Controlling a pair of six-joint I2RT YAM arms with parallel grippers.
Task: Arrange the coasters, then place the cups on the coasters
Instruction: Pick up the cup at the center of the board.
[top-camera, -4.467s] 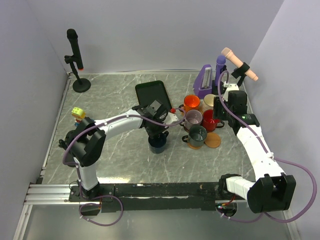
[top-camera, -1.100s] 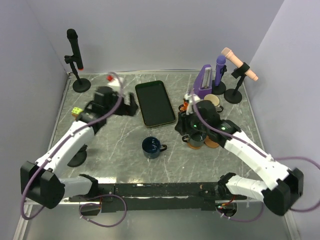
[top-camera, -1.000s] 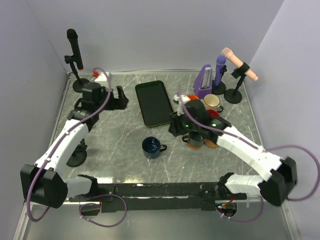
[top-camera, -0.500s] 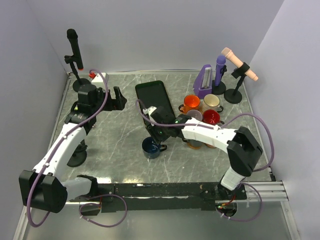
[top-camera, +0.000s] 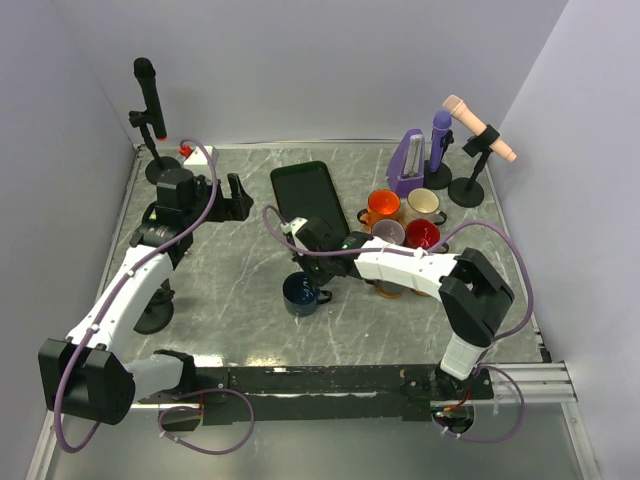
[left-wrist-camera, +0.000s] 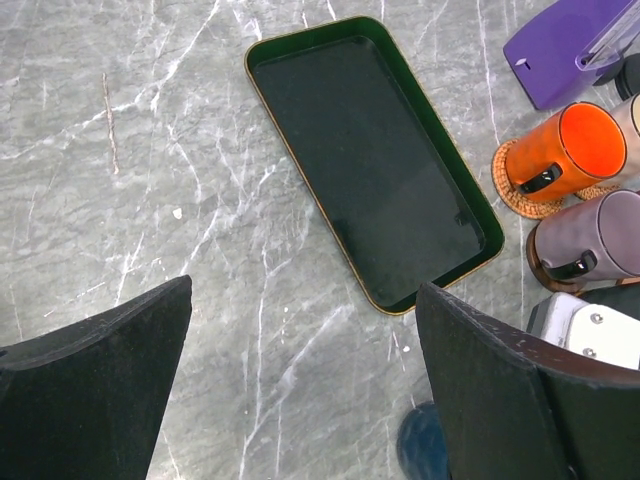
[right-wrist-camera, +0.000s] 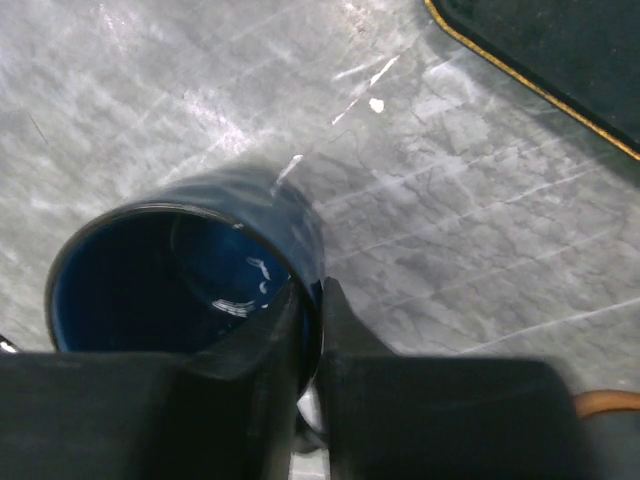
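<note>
Grey marble table (top-camera: 220, 300) carries everything. At the far left the left gripper (top-camera: 227, 196) hangs above bare stone, its jaws spread wide and holding nothing. Right of it lies the black tray (top-camera: 305, 195). Near of the tray stands the navy cup (top-camera: 298, 294), on no coaster, with the right gripper (right-wrist-camera: 318, 300) pinched onto its rim. Farther right cluster the orange cup (top-camera: 383, 205) on a tan coaster (left-wrist-camera: 512, 196), the mauve cup (top-camera: 388, 232), the cream cup (top-camera: 422, 203) and the red cup (top-camera: 424, 234).
</note>
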